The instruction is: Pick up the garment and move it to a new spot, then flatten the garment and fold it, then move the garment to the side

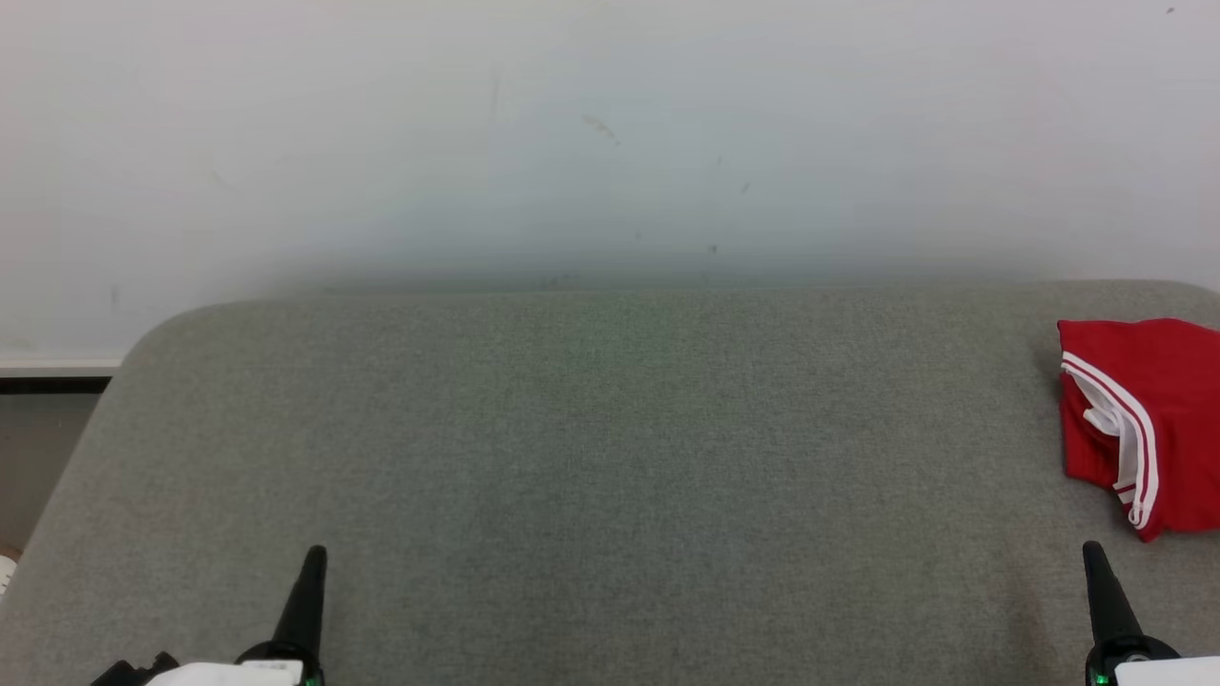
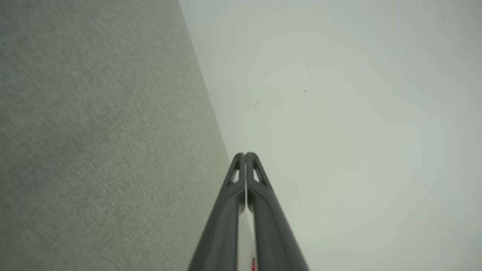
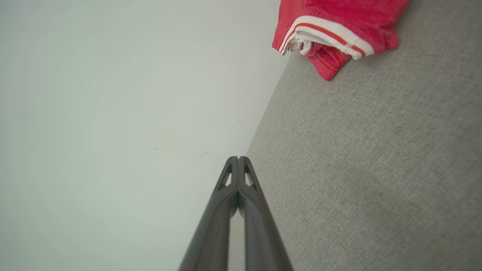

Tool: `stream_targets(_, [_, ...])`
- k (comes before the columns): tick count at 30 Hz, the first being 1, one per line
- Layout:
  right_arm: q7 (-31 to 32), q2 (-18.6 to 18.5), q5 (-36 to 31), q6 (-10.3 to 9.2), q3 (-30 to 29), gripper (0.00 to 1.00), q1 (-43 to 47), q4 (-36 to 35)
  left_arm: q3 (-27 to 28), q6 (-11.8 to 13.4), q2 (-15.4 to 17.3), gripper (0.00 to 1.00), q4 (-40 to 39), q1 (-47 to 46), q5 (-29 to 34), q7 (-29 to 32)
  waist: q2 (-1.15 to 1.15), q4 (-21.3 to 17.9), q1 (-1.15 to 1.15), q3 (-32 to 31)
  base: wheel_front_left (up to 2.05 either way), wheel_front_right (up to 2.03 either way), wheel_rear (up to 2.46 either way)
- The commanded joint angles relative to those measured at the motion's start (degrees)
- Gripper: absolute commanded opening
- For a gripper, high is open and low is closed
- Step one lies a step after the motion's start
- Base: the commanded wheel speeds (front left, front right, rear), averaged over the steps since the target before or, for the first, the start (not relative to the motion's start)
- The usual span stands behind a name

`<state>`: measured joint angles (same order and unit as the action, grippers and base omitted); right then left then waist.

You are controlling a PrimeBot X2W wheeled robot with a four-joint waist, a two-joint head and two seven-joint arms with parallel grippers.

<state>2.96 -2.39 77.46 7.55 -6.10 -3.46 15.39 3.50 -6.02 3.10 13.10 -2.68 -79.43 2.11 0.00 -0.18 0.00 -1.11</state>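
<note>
The garment (image 1: 1148,419) is red with white stripe trim, folded into a compact bundle at the far right of the grey fabric surface (image 1: 610,457), partly cut off by the frame edge. In the right wrist view the garment (image 3: 335,26) lies at the top, well ahead of my right gripper (image 3: 238,158), which is shut and empty. From the head view, the right gripper (image 1: 1092,548) stands at the lower right, just below the garment and apart from it. My left gripper (image 1: 316,553) rests at the lower left, shut on nothing; its fingers (image 2: 244,154) press together.
A pale wall (image 1: 610,133) rises behind the grey surface's far edge. At the left, the surface's rounded corner drops off beside a white ledge (image 1: 57,365) and a dark gap below it.
</note>
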Motion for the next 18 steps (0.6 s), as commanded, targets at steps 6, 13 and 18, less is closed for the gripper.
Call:
stream_targets(6, [1.0, -0.7, 4.1, -0.09, -0.3, 0.0, -1.5, -0.7, 0.8, -0.6, 0.6, 0.0, 0.2, -1.6, -3.7, 1.1, 0.0, 0.0, 0.0, 0.3, 0.0, 0.0, 0.0])
stream_targets(13, [1.7, -0.7, 7.3, -0.1, -0.4, 0.0, -1.9, -1.0, 1.3, -0.9, 0.5, 0.0, 0.4, -2.3, -6.7, 2.0, 0.0, 0.1, 0.0, 0.5, 0.0, 0.0, 0.0])
stream_targets(18, [2.3, -0.7, 9.3, -0.1, -0.4, 0.0, -2.4, -1.2, 1.6, -1.1, 0.5, 0.0, 0.5, -2.7, -8.4, 2.5, 0.0, 0.1, 0.0, 0.7, 0.0, 0.0, 0.0])
